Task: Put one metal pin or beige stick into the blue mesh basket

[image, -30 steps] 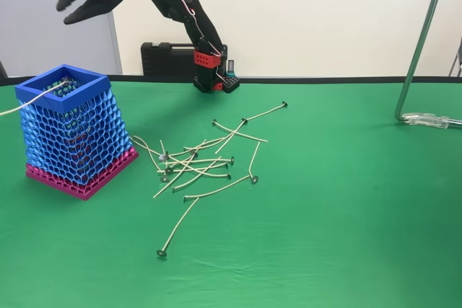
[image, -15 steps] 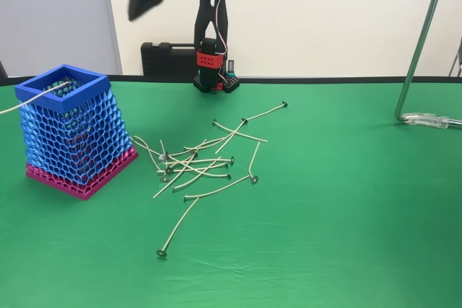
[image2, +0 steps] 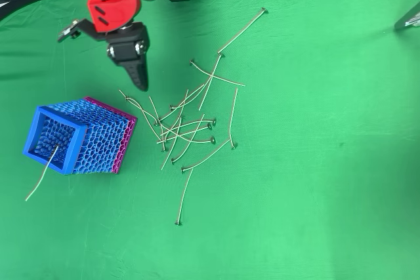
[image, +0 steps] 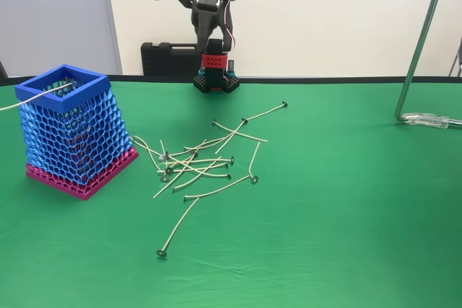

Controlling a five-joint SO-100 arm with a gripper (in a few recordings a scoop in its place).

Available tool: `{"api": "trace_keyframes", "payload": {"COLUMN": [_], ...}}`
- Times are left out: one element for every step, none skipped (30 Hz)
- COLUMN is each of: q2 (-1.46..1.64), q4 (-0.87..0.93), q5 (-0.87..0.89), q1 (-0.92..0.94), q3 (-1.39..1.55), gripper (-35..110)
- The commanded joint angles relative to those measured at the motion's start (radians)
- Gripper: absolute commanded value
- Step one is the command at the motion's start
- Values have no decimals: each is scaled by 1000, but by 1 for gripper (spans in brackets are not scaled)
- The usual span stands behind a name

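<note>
The blue mesh basket (image: 68,131) (image2: 79,137) stands on the green cloth at the left. One thin pin (image: 29,100) (image2: 41,176) leans out over its rim. Several more long metal pins (image: 195,164) (image2: 190,129) lie in a loose pile to the right of the basket in both views. My gripper (image: 207,35) (image2: 141,83) hangs high above the cloth, close to the arm's base (image: 215,81). It points down, its black fingers are shut, and it holds nothing. In the overhead view its tip is right of the basket and above the pile.
A black case (image: 170,59) lies behind the table edge next to the arm's base. A metal stand (image: 422,41) rises at the right, with its foot (image: 433,119) on the cloth. Open green cloth spreads across the front and right.
The arm swung right from above the basket back toward its base and folded down. The gripper went from open to shut. The pin still leans out of the basket.
</note>
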Motion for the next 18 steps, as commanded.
{"api": "trace_keyframes", "payload": {"q2": [121, 160, 198, 238, 279, 316, 351, 388, 426, 462, 495, 532, 566, 598, 630, 661, 696, 735], "q4": [-55, -67, -78, -89, -103, -109, -109, -110, -114, -114, -115, -115, -114, -110, -106, -98, -87, -74], "q5": [12, 18, 21, 20, 23, 26, 28, 34, 40, 43, 49, 54, 55, 57, 58, 60, 63, 67], "q1": [-44, -55, -64, -71, -75, -77, -78, -78, -78, -80, -81, -83, -87, -92, -98, -103, -106, -107], "q3": [179, 233, 287, 341, 391, 437, 480, 520, 560, 595, 630, 660, 686, 712, 735, 761, 782, 804], "gripper": [1, 1, 1, 1, 1, 1, 1, 1, 1, 1, 1, 1, 0, 0, 0, 0, 0, 0]}}
